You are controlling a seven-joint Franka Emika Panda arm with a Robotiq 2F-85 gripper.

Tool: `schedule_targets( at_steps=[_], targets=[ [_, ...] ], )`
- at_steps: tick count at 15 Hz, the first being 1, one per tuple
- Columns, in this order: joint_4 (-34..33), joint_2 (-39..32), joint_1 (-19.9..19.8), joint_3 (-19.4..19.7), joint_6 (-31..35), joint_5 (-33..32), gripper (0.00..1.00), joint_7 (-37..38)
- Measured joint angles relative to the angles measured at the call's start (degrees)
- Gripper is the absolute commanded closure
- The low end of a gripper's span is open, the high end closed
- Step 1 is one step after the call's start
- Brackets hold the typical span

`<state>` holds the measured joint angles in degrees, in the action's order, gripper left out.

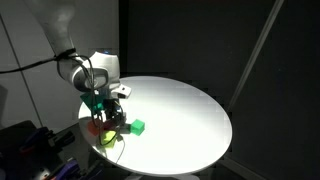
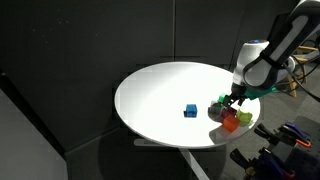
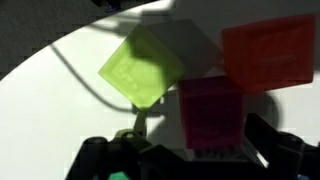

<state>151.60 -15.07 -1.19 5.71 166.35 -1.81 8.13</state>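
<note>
**End effector** (image 3: pixel 190 160): its two dark fingers (image 3: pixel 100 158) sit at the bottom corners of the wrist view, set wide apart and gripping nothing. In both exterior views it hangs low over a cluster of blocks at the rim of the round white surface (image 1: pixel 190 110).

**Hard to make out**
- The wrist view is blurred and half in shadow.
- The lower edge of the magenta block (image 3: pixel 210 112) shows just above the end effector's body.
- The orange-red block (image 3: pixel 268 52) stops short of the top of that picture.
- A pale patch behind the yellow-green block (image 3: pixel 140 65) may be lit surface or another item; I cannot tell which.
- In the exterior views the end effector (image 1: pixel 112 120) (image 2: pixel 232 103) covers part of the cluster, and the magenta block cannot be picked out with certainty.

**Orientation**
- The magenta block lies between the fingers, just ahead of them. It looks cube-like with no clear long axis, and its faces sit roughly square to the wrist picture.
- The yellow-green block is turned diagonally, with a corner toward the end effector.
- The orange-red block is tilted slightly.

**Count**
- Four blocks in the cluster: magenta, yellow-green, orange-red and green, set close together.
- One lone block well apart, further in on the surface. It reads blue in an exterior view (image 2: pixel 190 110).
- That makes at least five blocks, on the single surface.
</note>
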Motion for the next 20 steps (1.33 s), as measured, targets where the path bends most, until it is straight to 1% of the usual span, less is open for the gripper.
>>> schedule_targets(
  at_steps=[7, 20],
  targets=[
    [-0.15, -0.94, 0.12, 0.07, 1.08, 0.00, 0.00, -0.72],
    [-0.51, -1.70, 1.25, 1.05, 1.14, 0.00, 0.00, -0.72]
  ],
)
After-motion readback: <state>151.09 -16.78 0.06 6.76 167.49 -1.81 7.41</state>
